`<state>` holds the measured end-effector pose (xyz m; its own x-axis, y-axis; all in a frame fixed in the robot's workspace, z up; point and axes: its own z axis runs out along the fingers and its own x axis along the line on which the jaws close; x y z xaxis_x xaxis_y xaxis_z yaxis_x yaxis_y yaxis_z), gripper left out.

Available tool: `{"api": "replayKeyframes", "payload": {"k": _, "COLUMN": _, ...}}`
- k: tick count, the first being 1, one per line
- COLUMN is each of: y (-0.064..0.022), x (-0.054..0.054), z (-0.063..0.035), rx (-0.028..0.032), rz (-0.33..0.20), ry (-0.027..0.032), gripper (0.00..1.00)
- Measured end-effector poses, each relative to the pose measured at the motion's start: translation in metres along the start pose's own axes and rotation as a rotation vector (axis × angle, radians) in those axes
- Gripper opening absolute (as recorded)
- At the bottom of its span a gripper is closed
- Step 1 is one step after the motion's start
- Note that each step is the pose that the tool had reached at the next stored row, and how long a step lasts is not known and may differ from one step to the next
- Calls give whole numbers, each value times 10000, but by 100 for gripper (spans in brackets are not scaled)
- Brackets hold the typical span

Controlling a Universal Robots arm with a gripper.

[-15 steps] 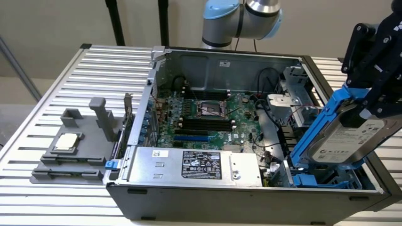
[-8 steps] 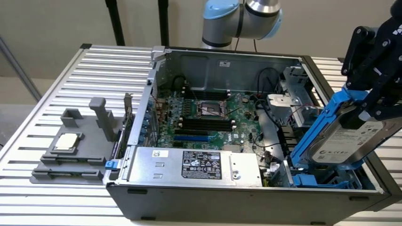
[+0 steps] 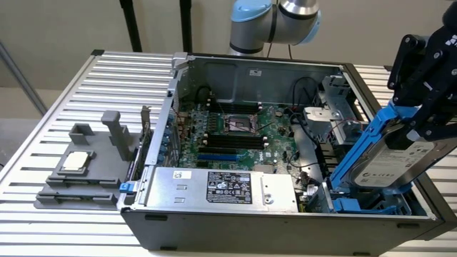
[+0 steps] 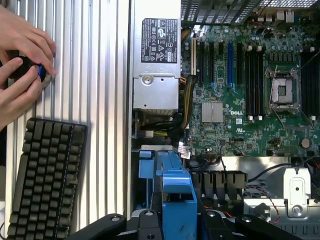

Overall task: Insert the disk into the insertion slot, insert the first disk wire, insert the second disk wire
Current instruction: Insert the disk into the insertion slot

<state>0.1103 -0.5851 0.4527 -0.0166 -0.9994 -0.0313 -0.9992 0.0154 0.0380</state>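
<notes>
Gripper (image 3: pixel 420 124) stood at three o'clock of the open computer case (image 3: pixel 271 218), as seen in the exterior view, hanging from above at the case's edge. Its black fingers were partly closed and clamped on the upper end of the disk (image 3: pixel 394 160), gripping it by the blue carrier frame (image 3: pixel 357 152). The disk was tilted, label side showing, with its top end leaning out toward two o'clock and its bottom end sloping down toward the insertion slot (image 3: pixel 360 205). That slot sat inside the case at the four o'clock corner. The disk was not seated. Whether its bottom end touched the slot's wall could not be determined.

The silver power supply box (image 3: pixel 221 187) lay along the case's six o'clock wall, and the motherboard (image 3: pixel 236 134) filled the centre. The robot arm (image 3: pixel 275 21) rose behind the case at twelve o'clock. The case rested on a slatted metal table (image 3: pixel 121 69), with a grey fixture (image 3: pixel 82 171) at nine o'clock.

In the wrist view, a dark keyboard (image 4: pixel 45 180) lay on the slats outside the case. One hand (image 4: pixel 27 40) and a second hand (image 4: pixel 19 95) of a person were closed around a small dark round object (image 4: pixel 22 69) near that keyboard.
</notes>
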Motion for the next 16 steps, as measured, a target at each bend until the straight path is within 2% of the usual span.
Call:
{"api": "replayKeyframes", "payload": {"k": 4, "y": -2, "x": 48, "z": 13, "rx": -2, "rz": -5, "ry": -119, "gripper": 33}}
{"api": "replayKeyframes", "payload": {"k": 9, "y": -3, "x": 65, "z": 29, "rx": -3, "rz": -11, "ry": -204, "gripper": 33}}
{"api": "replayKeyframes", "payload": {"k": 13, "y": -3, "x": 66, "z": 46, "rx": -6, "rz": -40, "ry": -298, "gripper": 33}}
{"api": "replayKeyframes", "payload": {"k": 16, "y": -5, "x": 69, "z": 53, "rx": -8, "rz": -79, "ry": -335, "gripper": 33}}
